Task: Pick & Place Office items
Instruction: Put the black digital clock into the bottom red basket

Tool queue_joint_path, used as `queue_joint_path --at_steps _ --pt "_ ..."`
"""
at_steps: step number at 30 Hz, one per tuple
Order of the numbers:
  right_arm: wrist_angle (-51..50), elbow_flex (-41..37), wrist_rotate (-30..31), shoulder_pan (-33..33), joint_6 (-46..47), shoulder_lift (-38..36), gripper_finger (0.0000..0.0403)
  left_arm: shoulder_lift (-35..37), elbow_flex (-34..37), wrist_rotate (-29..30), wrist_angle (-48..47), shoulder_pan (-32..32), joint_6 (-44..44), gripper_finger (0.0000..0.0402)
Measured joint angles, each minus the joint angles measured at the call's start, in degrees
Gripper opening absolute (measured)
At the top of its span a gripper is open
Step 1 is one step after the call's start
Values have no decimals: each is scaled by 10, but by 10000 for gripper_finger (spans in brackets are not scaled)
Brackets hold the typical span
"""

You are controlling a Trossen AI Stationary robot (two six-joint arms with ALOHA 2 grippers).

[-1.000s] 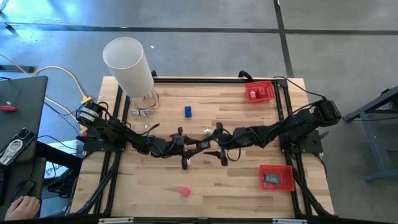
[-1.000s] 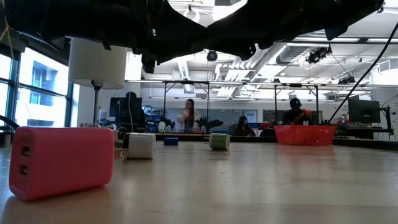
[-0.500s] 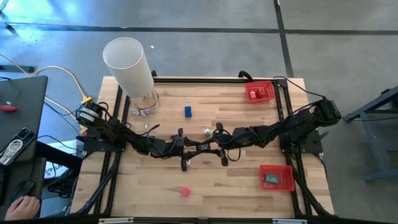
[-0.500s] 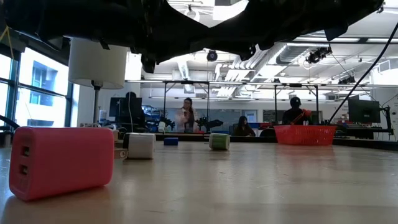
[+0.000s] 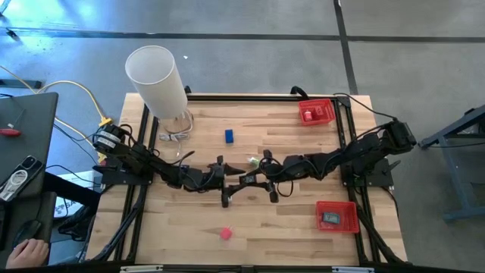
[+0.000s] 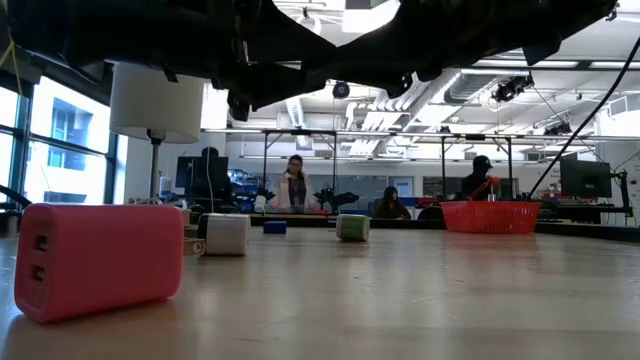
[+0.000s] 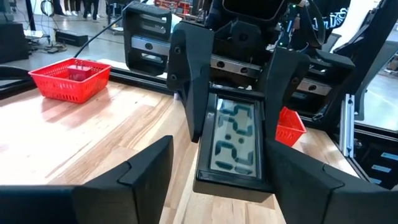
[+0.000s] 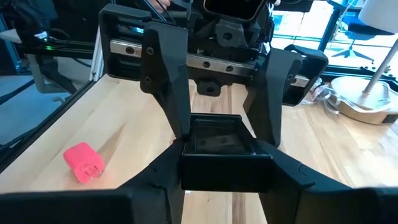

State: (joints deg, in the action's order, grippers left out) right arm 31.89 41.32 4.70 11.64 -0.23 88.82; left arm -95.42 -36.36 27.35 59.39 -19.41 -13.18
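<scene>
While both arms met over mid-counter (image 5: 288,227), the black flat rectangular display unit (image 7: 231,134) sat pinched in the right hand (image 7: 234,155) - long axis running arm to arm - its far end between the spread left hand (image 8: 221,134), which had just let go of it.

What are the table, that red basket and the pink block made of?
The table looks like pale wood: plank seams and grain show. The red basket seems plastic mesh, with open lattice walls. The pink block looks like smooth matte plastic, probably a charger, with two slots on its end.
</scene>
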Motion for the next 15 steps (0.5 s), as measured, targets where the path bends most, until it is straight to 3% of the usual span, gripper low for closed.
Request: queue_joint_path --at_steps 4,15 --pt "-5 0 -1 1 1 0 142 0 0 -27 12 -7 57 243" --pt "-49 0 35 3 6 -8 142 1 0 -31 8 -12 61 244"
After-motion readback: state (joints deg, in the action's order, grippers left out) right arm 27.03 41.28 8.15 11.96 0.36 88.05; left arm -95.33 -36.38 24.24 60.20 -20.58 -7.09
